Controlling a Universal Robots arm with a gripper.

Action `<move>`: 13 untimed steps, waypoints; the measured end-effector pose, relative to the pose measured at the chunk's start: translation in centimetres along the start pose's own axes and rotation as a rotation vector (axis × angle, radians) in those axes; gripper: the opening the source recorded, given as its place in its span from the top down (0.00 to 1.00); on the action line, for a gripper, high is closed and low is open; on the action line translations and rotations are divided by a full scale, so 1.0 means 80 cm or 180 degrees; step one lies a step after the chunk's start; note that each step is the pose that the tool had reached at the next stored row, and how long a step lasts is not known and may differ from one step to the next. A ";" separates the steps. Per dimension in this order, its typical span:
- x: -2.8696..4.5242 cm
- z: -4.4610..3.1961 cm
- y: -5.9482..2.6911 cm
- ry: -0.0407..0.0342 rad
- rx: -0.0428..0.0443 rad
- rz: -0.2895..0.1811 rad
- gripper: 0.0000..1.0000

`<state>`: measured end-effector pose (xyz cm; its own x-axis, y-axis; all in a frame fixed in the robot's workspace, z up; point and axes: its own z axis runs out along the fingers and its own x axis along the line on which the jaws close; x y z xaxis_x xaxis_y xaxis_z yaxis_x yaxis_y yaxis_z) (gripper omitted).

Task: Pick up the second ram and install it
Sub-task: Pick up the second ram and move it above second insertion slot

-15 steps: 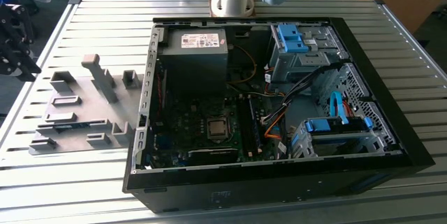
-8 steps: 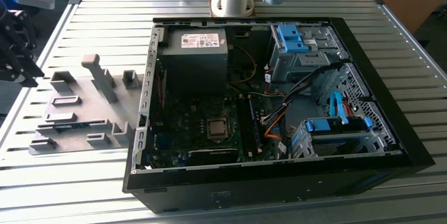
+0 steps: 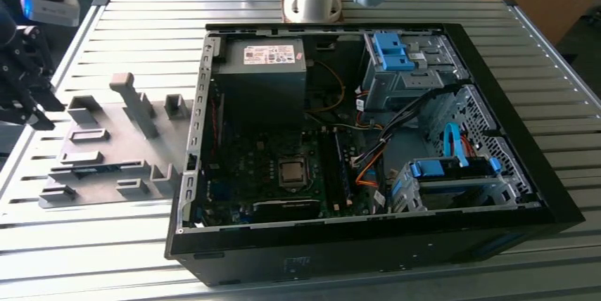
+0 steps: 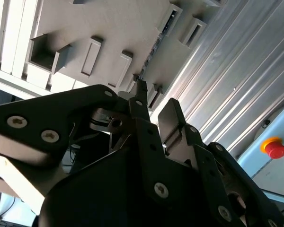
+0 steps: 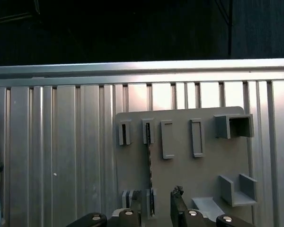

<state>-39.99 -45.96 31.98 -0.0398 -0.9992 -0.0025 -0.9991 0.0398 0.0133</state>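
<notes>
The second ram [image 5: 150, 165] stands on edge in a slot of the grey fixture plate [image 5: 206, 170], seen as a thin dark strip. In the exterior view its bluish-green edge [image 3: 98, 168] shows near the plate's front. It also runs along the plate in the second wrist view [image 4: 156, 45]. My gripper [image 4: 155, 100] hangs above the plate, open, with nothing between its black fingers [image 4: 170, 116]. In the first wrist view the gripper [image 5: 160, 204] lines up over the near end of the ram. In the exterior view the gripper [image 3: 33, 107] is at the far left, above the table.
An open black computer case [image 3: 376, 259] lies on the slatted metal table [image 3: 112, 245], at the exterior view's right of the plate. Its motherboard [image 3: 272, 167], cables and blue drive brackets [image 3: 451, 167] show inside. Upright grey holders [image 3: 131, 100] rise from the plate. A red button [image 4: 274, 147] sits beyond the table.
</notes>
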 end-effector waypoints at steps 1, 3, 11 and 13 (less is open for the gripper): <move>0.0002 0.0022 0.000 0.0001 -0.0001 -0.0014 0.62; 0.0007 0.0068 0.000 0.0000 0.0000 -0.0037 0.62; 0.0022 0.0248 0.000 -0.0001 0.0000 -0.0071 0.62; 0.0024 0.0293 0.000 -0.0001 -0.0001 -0.0070 0.62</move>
<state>-39.99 -46.15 29.63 -0.0180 -0.9998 -0.0032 -0.9997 0.0179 0.0135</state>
